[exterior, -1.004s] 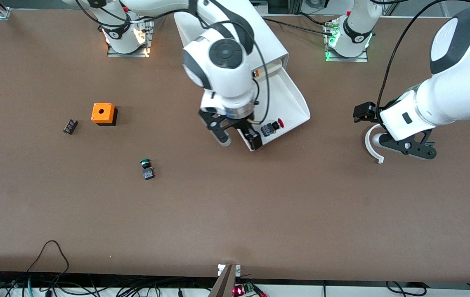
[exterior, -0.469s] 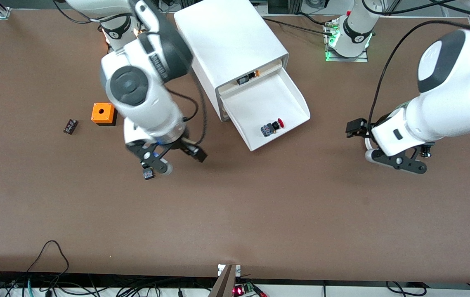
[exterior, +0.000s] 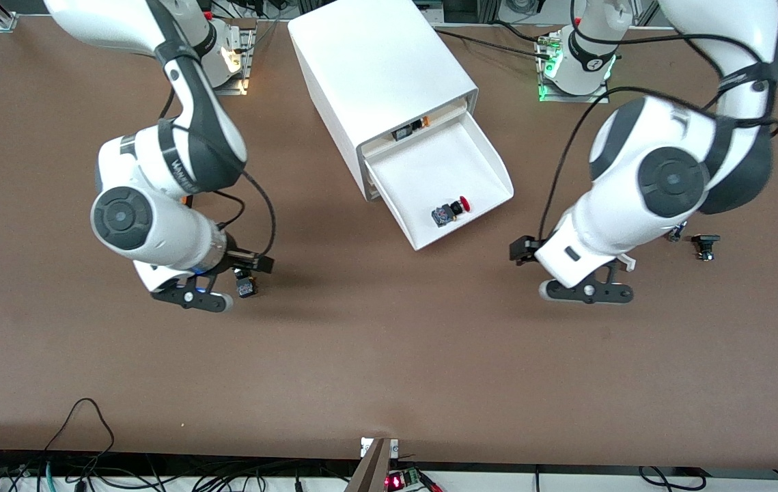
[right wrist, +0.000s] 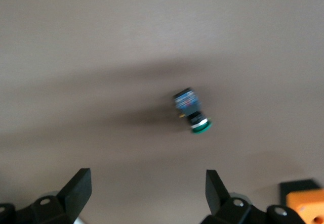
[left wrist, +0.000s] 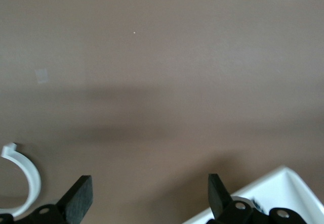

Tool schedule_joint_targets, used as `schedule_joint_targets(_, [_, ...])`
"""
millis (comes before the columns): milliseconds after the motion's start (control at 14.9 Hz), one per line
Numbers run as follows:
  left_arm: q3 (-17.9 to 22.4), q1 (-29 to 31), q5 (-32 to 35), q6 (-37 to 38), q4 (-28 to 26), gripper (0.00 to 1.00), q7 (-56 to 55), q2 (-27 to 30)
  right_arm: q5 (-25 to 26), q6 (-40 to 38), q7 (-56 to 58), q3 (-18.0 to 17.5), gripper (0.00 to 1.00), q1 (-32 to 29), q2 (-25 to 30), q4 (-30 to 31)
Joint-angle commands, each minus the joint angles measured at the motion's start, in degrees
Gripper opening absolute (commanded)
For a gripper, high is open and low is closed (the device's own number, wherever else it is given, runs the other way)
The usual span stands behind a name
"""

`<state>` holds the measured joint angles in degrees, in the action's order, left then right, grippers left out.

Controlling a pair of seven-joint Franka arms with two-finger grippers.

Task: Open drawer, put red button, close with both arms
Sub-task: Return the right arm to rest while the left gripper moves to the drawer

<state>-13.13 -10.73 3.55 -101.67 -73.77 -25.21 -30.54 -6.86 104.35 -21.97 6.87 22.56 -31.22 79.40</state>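
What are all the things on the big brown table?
cabinet: one, white, between the arms' bases
drawer: one, white, pulled open
red button: one, red cap, lying in the drawer
green button: one, green cap, on the table under the right pincer
orange box: one, orange, mostly hidden by the right arm
black part: one, toward the left arm's end
left pincer: open, over bare table beside the drawer
right pincer: open, over the green button

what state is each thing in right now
drawer: pulled open
red button: lying on its side in the drawer
green button: on its side on the table
left gripper: open, empty, over bare table
right gripper: open, empty, by the green button
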Motion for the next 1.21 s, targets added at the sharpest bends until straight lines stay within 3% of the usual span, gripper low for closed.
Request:
schedule_joint_targets(0, [0.21, -2.71, 4.08, -2.39, 0.21, 1.00, -5.89, -2.85, -1.22, 4.37, 11.30, 4.10, 1.00, 0.12, 6.95, 11.11])
schedule_joint_targets(335, [-0.32, -3.51, 4.54, -6.60, -7.42, 1.00, -18.43, -2.51, -1.40, 5.15, 21.88, 10.96, 1.00, 0.12, 10.12, 14.37])
schedule_joint_targets(670, [-3.21, -3.07, 4.01, -12.13, -19.10, 1.00, -24.18, 0.82, -0.88, 3.76, 22.05, 11.76, 1.00, 0.20, 18.02, 14.38])
schedule_joint_targets(871, [-3.66, -2.98, 0.86, -22.04, -29.20, 0.99, -24.79, 5.56, 0.26, 1.83, 21.88, 11.67, 1.00, 0.38, 22.33, 14.03])
schedule_joint_targets(1138, [-3.84, -3.07, -0.03, -23.84, -33.09, 0.99, -24.80, 6.89, 1.76, 0.59, 21.88, 11.58, 1.00, 0.38, 26.03, 14.03])
